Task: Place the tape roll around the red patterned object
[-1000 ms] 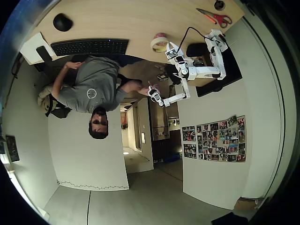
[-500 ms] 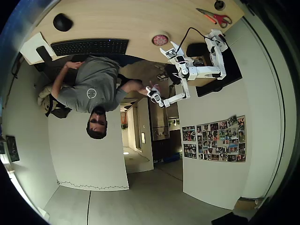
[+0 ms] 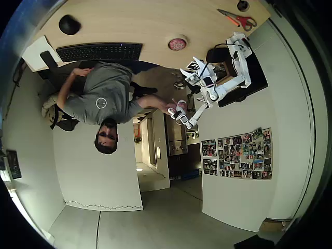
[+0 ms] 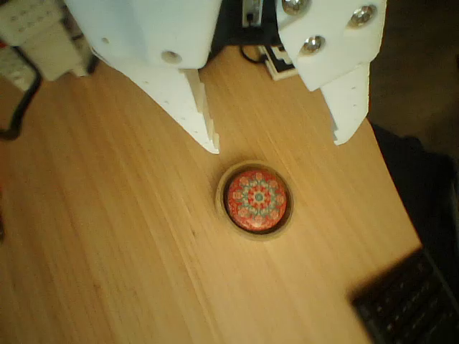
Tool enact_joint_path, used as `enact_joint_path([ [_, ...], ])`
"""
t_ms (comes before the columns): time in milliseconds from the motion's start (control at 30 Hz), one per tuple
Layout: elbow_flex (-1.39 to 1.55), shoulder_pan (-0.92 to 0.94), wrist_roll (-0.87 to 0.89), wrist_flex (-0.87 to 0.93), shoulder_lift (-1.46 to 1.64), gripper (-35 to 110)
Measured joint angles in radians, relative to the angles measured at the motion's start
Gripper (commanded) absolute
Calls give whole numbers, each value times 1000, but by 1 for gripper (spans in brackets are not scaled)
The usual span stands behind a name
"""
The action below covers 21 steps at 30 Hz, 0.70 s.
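a: tape roll [image 4: 254, 201] sits flat on the wooden table [image 4: 107, 236] in your wrist view, ringed right around the red patterned object [image 4: 256, 198] — the red dome fills its open centre.

b: and your gripper [image 4: 283, 143]?

a: jaws spread wide, nothing between them. the two white fingers [image 4: 190, 107] hang above the roll and clear of it, one tip at its upper left, the other at its upper right.

b: any writing you can read?

a: none that i can make out. the dome shows a pale star-like pattern on red, no letters. from overhead, the roll [image 3: 177, 43] lies near the table edge, right of the keyboard [image 3: 98, 51], with the gripper [image 3: 193, 66] off the table's edge near it. red-handled scissors [image 3: 238, 19] lie well apart, toward the corner, and a black mouse [image 3: 68, 24] lies at the far left.

b: the wall photos [image 3: 236, 153]?

a: too small to read.
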Motion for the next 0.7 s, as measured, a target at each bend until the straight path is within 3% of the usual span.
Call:
enact_joint_path([
  [200, -6, -8, -150, 11, 34, 38],
  [500, -152, -155, -571, 17, -124, 41],
  [700, -273, -221, -696, 17, -229, 41],
])
